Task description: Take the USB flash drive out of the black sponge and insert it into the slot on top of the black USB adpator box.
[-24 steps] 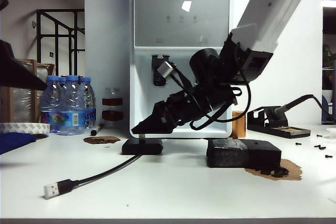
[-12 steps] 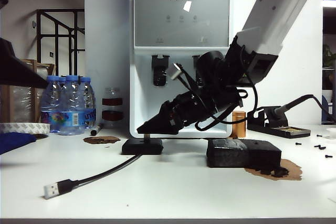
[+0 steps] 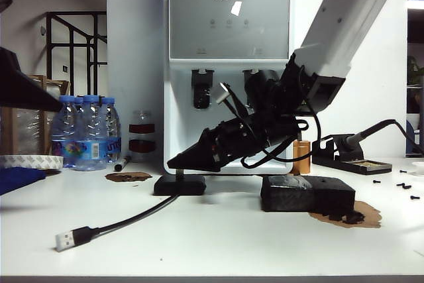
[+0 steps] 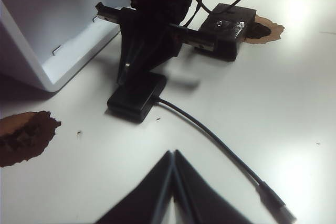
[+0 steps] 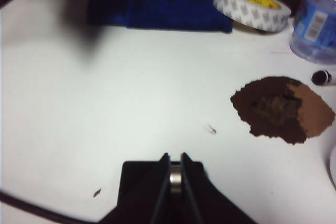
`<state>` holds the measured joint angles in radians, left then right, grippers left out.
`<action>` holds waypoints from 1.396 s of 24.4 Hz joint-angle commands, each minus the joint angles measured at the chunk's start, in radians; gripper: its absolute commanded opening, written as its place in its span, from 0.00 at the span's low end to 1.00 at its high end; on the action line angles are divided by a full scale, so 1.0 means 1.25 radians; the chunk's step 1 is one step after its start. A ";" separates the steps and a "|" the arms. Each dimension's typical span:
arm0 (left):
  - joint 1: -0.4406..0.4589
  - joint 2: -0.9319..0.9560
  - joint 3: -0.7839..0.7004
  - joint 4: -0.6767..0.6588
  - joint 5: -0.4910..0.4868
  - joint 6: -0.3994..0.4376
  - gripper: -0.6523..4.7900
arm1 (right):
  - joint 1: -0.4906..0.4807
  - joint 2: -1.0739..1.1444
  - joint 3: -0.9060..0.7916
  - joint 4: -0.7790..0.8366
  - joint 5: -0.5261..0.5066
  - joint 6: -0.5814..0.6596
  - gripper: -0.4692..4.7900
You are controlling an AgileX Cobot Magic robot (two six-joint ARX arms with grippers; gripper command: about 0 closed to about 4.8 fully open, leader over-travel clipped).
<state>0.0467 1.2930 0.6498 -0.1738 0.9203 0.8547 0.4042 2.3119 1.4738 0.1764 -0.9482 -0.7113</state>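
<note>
A: Where's the flash drive (image 5: 175, 176)?

B: Pinched between the tips of the right claw (image 5: 175, 174), directly over the adaptor box (image 5: 157, 184). Only a silver sliver shows; whether it has entered the slot I cannot tell, since the claw covers the box's top.

A: And the left claw (image 4: 173, 158)?

B: Pressed together, hovering nearer the front edge of the bench (image 3: 265, 243), well to the left of the box.

A: What's around?

B: The sponge (image 3: 306, 194) lies just right of the box on a brown stain. The water dispenser (image 3: 228, 51) stands behind at the back edge, bottles (image 3: 87, 130) left, a soldering iron stand (image 3: 351, 157) right. A tape roll (image 5: 252, 4) and blue cloth (image 5: 157, 3) sit at the far left.
</note>
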 commanded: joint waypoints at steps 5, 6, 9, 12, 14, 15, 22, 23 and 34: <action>-0.001 -0.002 0.003 0.002 0.005 -0.002 0.11 | 0.005 -0.002 0.002 -0.020 0.005 0.007 0.08; -0.001 -0.002 0.003 0.002 0.005 -0.003 0.11 | 0.005 -0.002 0.002 -0.029 0.005 0.007 0.08; -0.001 -0.002 0.003 0.002 0.005 -0.005 0.11 | 0.003 -0.002 0.002 -0.051 0.005 0.003 0.08; -0.001 -0.002 0.003 0.002 0.005 -0.005 0.11 | -0.002 -0.008 0.002 -0.096 0.008 -0.027 0.08; -0.001 -0.002 0.003 0.002 0.005 -0.005 0.11 | -0.003 -0.013 0.002 -0.113 0.036 -0.046 0.08; -0.001 -0.002 0.003 0.002 0.005 -0.005 0.11 | -0.005 -0.018 0.002 -0.126 0.057 -0.063 0.08; -0.001 -0.002 0.003 0.002 0.005 -0.020 0.11 | -0.012 -0.027 0.002 -0.142 0.068 -0.075 0.08; -0.001 -0.002 0.003 0.002 0.005 -0.020 0.11 | -0.012 -0.027 0.003 -0.143 0.068 -0.075 0.08; -0.001 -0.002 0.003 0.002 0.000 -0.020 0.11 | -0.009 -0.026 0.057 -0.239 0.075 -0.072 0.08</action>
<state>0.0467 1.2930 0.6498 -0.1753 0.9192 0.8303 0.4030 2.2868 1.5360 -0.0883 -0.8707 -0.8017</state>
